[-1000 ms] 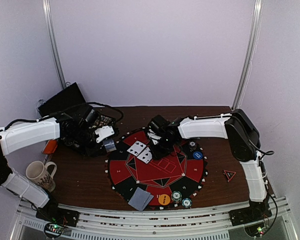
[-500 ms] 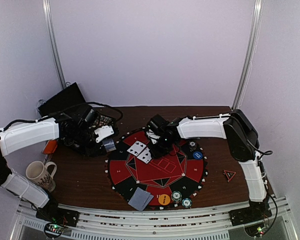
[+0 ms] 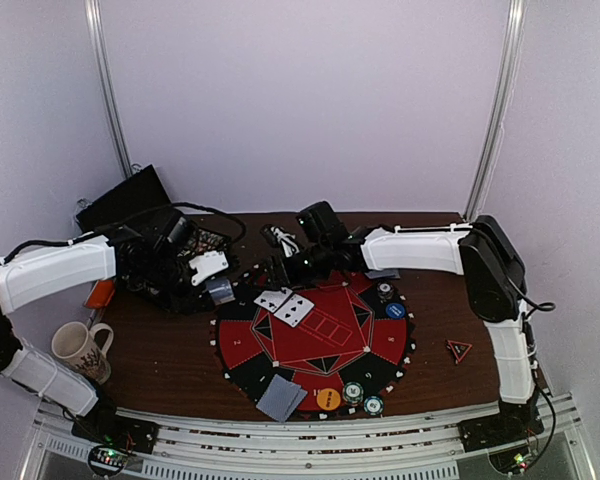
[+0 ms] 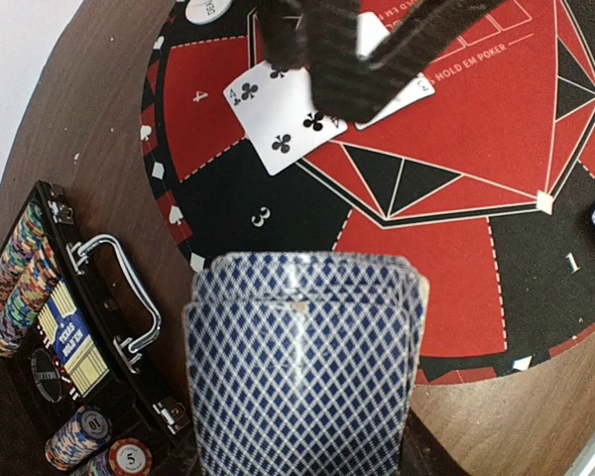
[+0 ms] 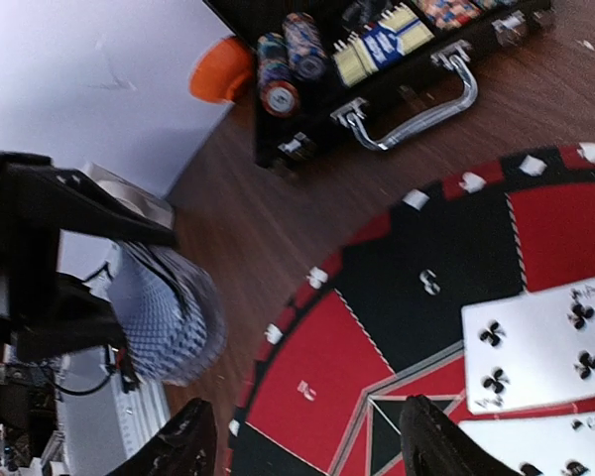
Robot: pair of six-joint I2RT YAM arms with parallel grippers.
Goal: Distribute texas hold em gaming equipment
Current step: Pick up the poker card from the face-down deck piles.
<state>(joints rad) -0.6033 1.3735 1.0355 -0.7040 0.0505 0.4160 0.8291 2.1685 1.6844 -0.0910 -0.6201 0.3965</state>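
My left gripper (image 3: 218, 288) is shut on a deck of playing cards (image 4: 302, 367) with blue diamond backs, held just off the left rim of the round red and black poker mat (image 3: 242, 352). The deck hides its fingers in the left wrist view. Two face-up cards (image 3: 283, 305), one a four of clubs (image 4: 283, 114), lie on the mat's back left part. My right gripper (image 5: 307, 446) hangs open and empty above the mat's left rim, facing the deck (image 5: 164, 312). Chip stacks (image 3: 362, 398), an orange button (image 3: 328, 398) and a face-down card (image 3: 280, 397) sit at the mat's near edge.
An open black chip case (image 3: 195, 248) stands behind the left gripper. A white mug (image 3: 80, 345) is at the near left and a small red triangle (image 3: 458, 349) at the right. A blue button (image 3: 395, 310) and a chip (image 3: 384, 292) lie on the mat's right side.
My right gripper has opened and swung back and left, off the face-up cards and toward the deck. The left arm has stayed still with the deck.
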